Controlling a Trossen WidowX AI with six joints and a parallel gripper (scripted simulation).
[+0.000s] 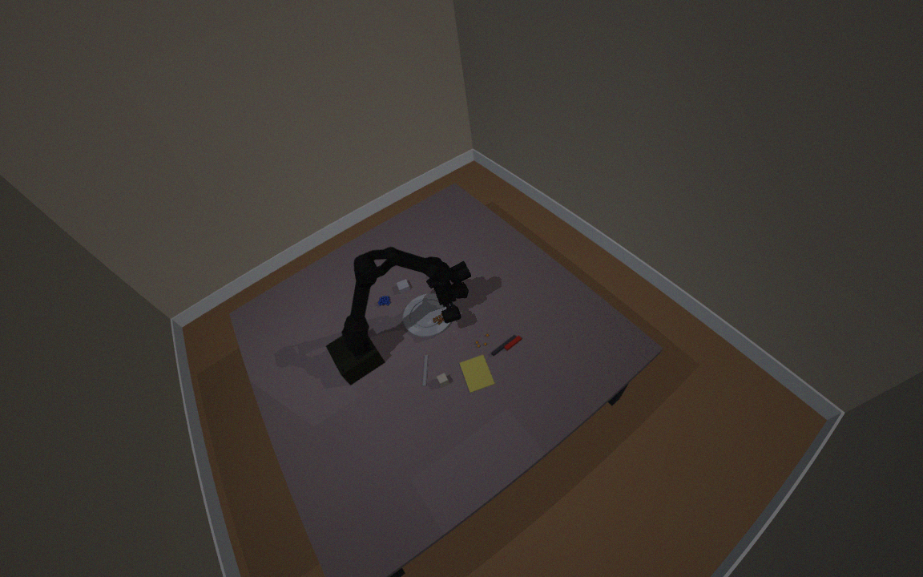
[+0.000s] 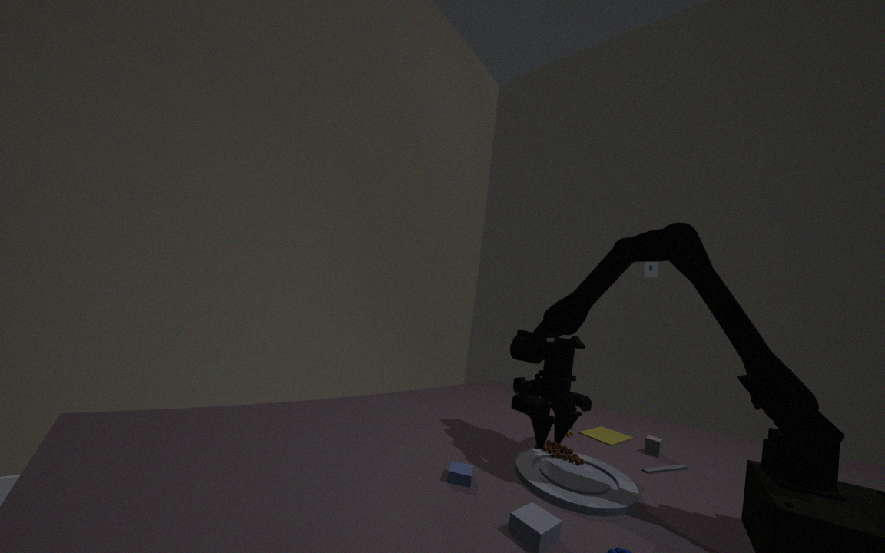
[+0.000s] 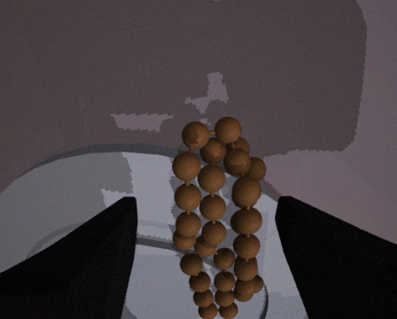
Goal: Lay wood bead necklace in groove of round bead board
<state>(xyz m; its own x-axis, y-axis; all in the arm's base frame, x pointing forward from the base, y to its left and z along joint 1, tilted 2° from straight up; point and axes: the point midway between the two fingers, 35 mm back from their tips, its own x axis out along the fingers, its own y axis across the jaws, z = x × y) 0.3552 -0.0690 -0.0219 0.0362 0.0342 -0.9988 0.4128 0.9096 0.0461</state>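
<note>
The wood bead necklace [image 1: 438,320] [image 2: 561,452] [image 3: 213,206] lies bunched in several brown strands across the rim and inner part of the round bead board. The pale grey board [image 1: 417,332] [image 2: 534,473] [image 3: 83,177] lies flat on the table, with its ring groove partly under the beads. My gripper [image 2: 548,447] [image 3: 208,209] points down just above the far side of the board. In the wrist view its fingers stand apart on either side of the necklace, touching no beads that I can see. In the top view the fingertips are hidden.
A blue block [image 2: 460,473] and a grey block [image 1: 403,284] [image 2: 535,526] stand near the board, with a blue bead bunch [image 1: 384,300]. A yellow sheet [image 1: 477,373] [image 2: 605,435], a small pale block [image 1: 442,377] [image 2: 652,446], a grey bar [image 1: 425,370] and a red-and-black tool [image 1: 513,342] lie beyond.
</note>
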